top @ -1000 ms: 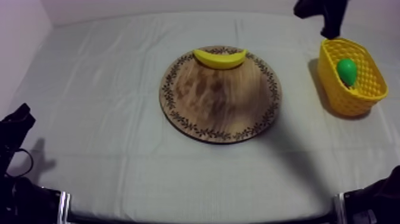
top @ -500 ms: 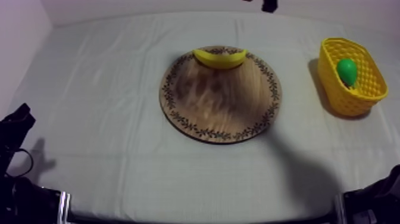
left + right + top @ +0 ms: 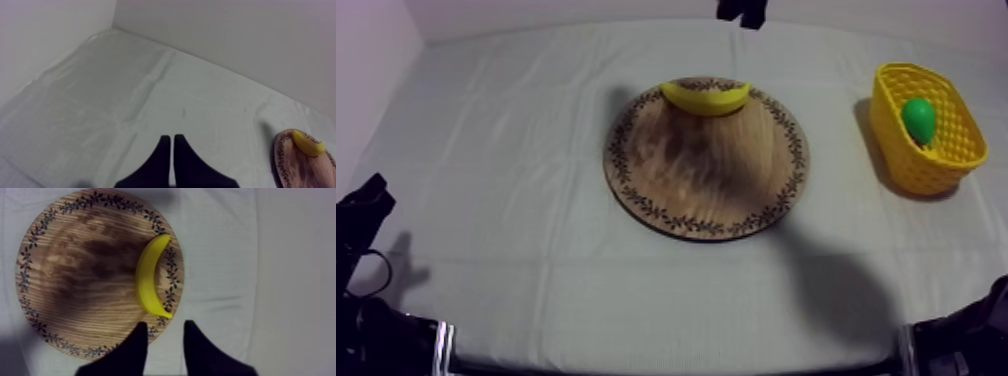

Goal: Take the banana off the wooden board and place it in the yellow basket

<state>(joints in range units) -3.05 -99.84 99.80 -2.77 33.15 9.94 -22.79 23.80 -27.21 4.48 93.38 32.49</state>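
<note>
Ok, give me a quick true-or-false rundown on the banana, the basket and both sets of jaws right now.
1. The curved yellow toy banana lies on the round wooden board with a patterned rim. True.
2. The yellow mesh basket holds nothing. False: a green toy pear sits in it.
3. The right jaws are shut on the banana. False: they stand open over the board's rim, beside the banana's end, gripping nothing.
4. The left jaws are shut on nothing. True.
</note>
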